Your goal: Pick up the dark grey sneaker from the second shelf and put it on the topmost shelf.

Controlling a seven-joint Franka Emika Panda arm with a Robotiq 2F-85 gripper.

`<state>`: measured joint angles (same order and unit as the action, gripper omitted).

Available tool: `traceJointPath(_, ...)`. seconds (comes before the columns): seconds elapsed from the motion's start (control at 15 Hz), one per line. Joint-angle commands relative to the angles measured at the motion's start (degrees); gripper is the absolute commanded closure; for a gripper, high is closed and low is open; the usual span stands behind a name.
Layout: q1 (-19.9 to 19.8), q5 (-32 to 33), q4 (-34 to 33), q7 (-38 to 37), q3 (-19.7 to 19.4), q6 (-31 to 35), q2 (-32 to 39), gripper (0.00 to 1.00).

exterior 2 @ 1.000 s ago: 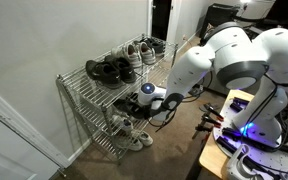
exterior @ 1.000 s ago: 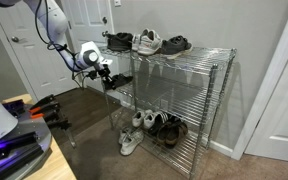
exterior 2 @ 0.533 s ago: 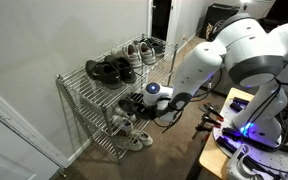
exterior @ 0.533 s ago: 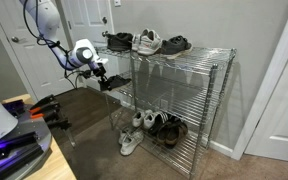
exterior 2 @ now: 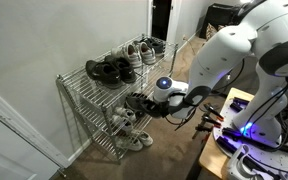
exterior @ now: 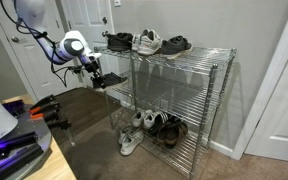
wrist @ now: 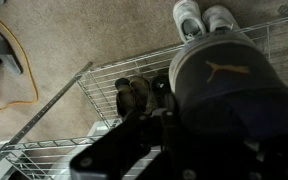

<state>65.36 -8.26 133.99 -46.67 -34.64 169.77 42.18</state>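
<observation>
The dark grey sneaker [exterior: 114, 80] is off the wire and hanging in the air, pinched in the gripper [exterior: 96, 74] right at the arm-side end of the rack, roughly level with the second shelf [exterior: 169, 95]. Can't tell if its toe overlaps that shelf's edge. In the wrist view the shoe fills much of the right half of the frame, with the fingers clamped on it. Up on the topmost shelf [exterior: 199, 57] there's a black shoe [exterior: 119, 41], the white-and-grey sneaker [exterior: 149, 42] and the dark shoe [exterior: 176, 44] in a row, with bare wire left toward the far end and along the front rim. More pairs [exterior: 152, 128] sit on the bottom tier. The room has brown carpet [exterior: 94, 125], a grey wall [exterior: 234, 25] behind the rack and white doors [exterior: 84, 18] either side, and a pair of light grey sneakers sits on the floor in front.
</observation>
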Motion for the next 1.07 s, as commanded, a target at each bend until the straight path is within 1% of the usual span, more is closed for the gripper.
traceJointPath(0.0, 3.19, 3.22, 7.39, 1.51, -4.35, -4.19, -9.59, 0.95)
traceJointPath(0.2, 3.64, 6.61, 9.12, 0.7, -7.11, -8.41, -13.62, 0.95)
traceJointPath(0.47, 4.03, 13.05, 9.89, -2.62, -12.72, -16.6, -18.47, 0.95)
traceJointPath(0.53, 5.73, 15.1, 11.96, -4.79, -14.51, -18.13, -20.76, 0.95)
traceJointPath(0.73, 5.45, 21.47, 13.52, -10.18, -17.38, -24.07, -25.9, 0.95)
traceJointPath(0.87, 3.48, 25.83, 14.25, -14.12, -17.77, -27.97, -30.13, 0.95)
traceJointPath(1.0, 0.53, 29.96, 15.12, -18.3, -17.04, -31.18, -35.1, 0.95)
